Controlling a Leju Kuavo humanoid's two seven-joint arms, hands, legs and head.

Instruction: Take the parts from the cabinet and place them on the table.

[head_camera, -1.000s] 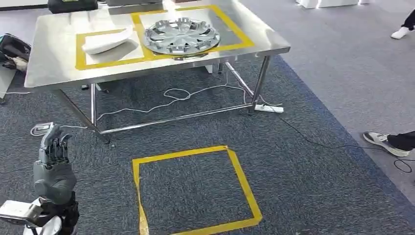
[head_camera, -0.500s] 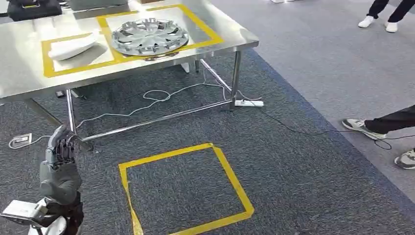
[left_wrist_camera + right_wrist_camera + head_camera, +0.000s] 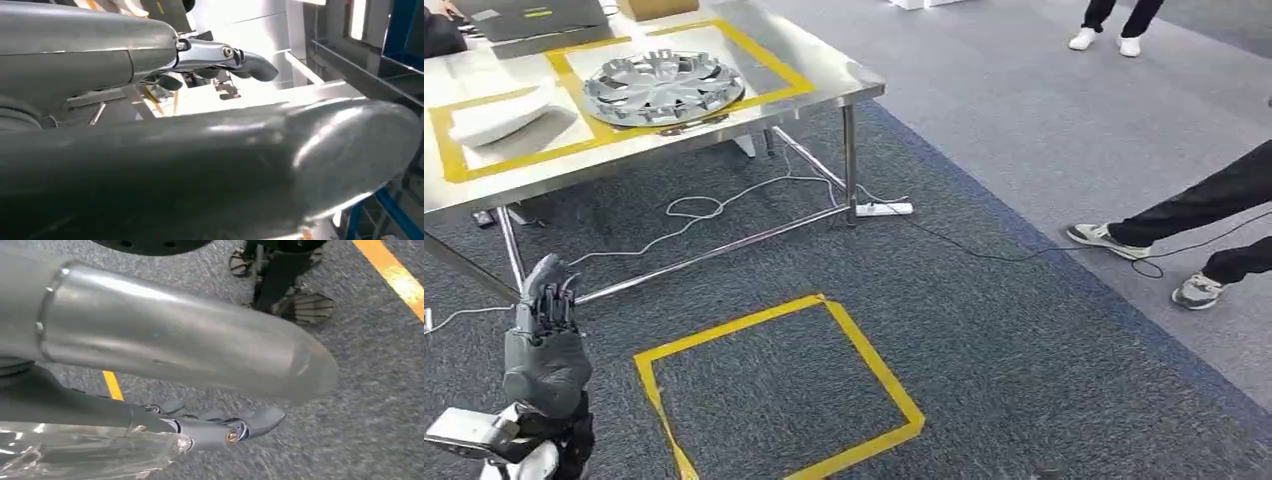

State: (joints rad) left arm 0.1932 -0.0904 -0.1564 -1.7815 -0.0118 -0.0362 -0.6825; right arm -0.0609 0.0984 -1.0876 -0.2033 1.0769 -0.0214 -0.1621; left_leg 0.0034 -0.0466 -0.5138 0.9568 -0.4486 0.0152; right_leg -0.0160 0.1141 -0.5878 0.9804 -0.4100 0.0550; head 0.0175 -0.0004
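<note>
A silver hubcap (image 3: 664,87) lies inside a yellow-taped outline on the steel table (image 3: 824,85) at the upper left. A white curved part (image 3: 499,115) lies beside it in a second taped outline. My left hand (image 3: 546,330) is raised at the lower left over the carpet, well short of the table, fingers up and holding nothing. The left wrist view shows the same hand (image 3: 200,165) with its thick thumb and straight fingers empty. In the right wrist view my right hand (image 3: 190,365) hangs above the grey carpet, fingers stretched out, nothing in it.
A yellow tape square (image 3: 864,350) marks the carpet ahead. A power strip (image 3: 884,209) and cables lie under the table. A person's legs (image 3: 1194,215) reach in from the right, another person's shoes (image 3: 1104,40) are farther back. A blue rack frame (image 3: 395,30) stands near my left hand.
The camera has turned right, so the table and floor square slid left in the picture. The person's legs at the right show more. My left hand keeps its pose.
</note>
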